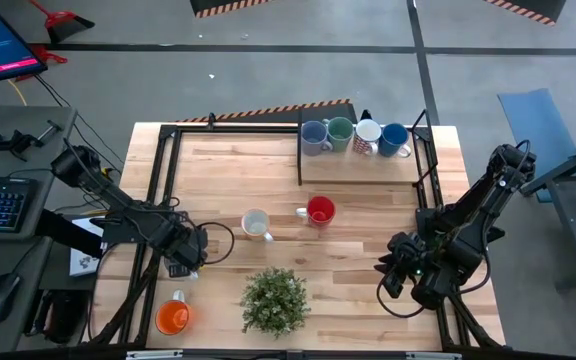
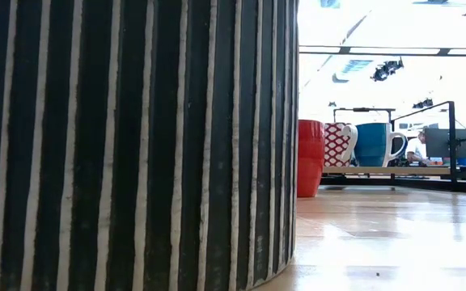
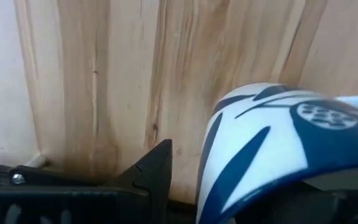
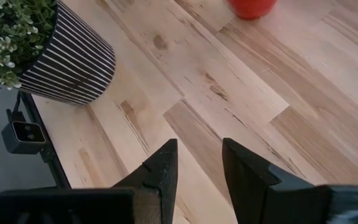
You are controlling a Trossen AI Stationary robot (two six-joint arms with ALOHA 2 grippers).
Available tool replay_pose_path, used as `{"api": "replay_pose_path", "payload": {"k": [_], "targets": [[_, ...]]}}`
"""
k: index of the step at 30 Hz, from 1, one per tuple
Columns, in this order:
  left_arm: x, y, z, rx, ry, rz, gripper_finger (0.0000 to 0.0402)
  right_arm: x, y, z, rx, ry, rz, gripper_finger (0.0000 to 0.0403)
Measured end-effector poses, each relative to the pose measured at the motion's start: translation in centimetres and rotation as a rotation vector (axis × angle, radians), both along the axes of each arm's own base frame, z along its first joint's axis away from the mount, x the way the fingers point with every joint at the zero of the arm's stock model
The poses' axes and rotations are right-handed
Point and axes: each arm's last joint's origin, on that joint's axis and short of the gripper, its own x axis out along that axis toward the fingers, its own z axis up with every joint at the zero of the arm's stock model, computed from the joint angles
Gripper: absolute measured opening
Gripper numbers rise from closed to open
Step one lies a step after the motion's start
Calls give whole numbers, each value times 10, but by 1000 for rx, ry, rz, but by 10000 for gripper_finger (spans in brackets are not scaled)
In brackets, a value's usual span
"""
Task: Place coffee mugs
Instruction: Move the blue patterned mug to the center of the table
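Observation:
In the high view, lavender-blue (image 1: 315, 137), green (image 1: 340, 133), red-patterned white (image 1: 366, 137) and blue (image 1: 395, 139) mugs stand in a row on a wooden shelf (image 1: 363, 168) at the far edge. A cream mug (image 1: 256, 224) and a red mug (image 1: 319, 211) stand mid-table, and an orange mug (image 1: 173, 316) stands near the near-left corner. My left gripper (image 1: 183, 262) hovers just beyond the orange mug. A white rounded thing with dark blue pattern (image 3: 272, 143) sits close before its camera; whether the gripper has it I cannot tell. My right gripper (image 4: 197, 162) is open above bare wood at near right.
A leafy plant (image 1: 275, 300) in a striped pot (image 2: 136, 145) stands at the near edge, between the arms, and blocks most of the low view. A black frame (image 1: 168, 180) rims the table. Bare wood lies between the red mug and the right gripper. A person (image 2: 415, 149) sits far behind.

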Motion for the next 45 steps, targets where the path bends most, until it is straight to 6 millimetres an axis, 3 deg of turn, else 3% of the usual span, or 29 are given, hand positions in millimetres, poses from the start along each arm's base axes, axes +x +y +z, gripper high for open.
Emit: {"api": "replay_pose_path", "payload": {"k": [2, 6, 13, 17, 24, 32, 38, 45], "targets": [[0, 0, 0, -2, -4, 11, 99, 0, 0, 0, 3, -2, 0, 106], [0, 0, 1, -14, 1, 61, 20, 1, 1, 0, 11, -7, -2, 106], [3, -1, 3, 11, -44, 134, 10, 2, -1, 0, 9, -7, -12, 106], [11, 4, 12, 92, -158, 196, 10, 5, -4, 0, 4, -6, -24, 106], [19, 16, 55, 65, -356, 254, 9, 7, -5, 0, -12, -3, -15, 106], [40, 42, 134, 134, -691, 279, 9, 7, -5, 0, -17, -5, -14, 106], [84, 65, 182, 166, -980, 194, 9, 8, -7, 1, -56, -54, -41, 106], [148, 110, 195, 211, -1020, 113, 9, 8, -7, 2, -53, -66, -56, 106]]}}
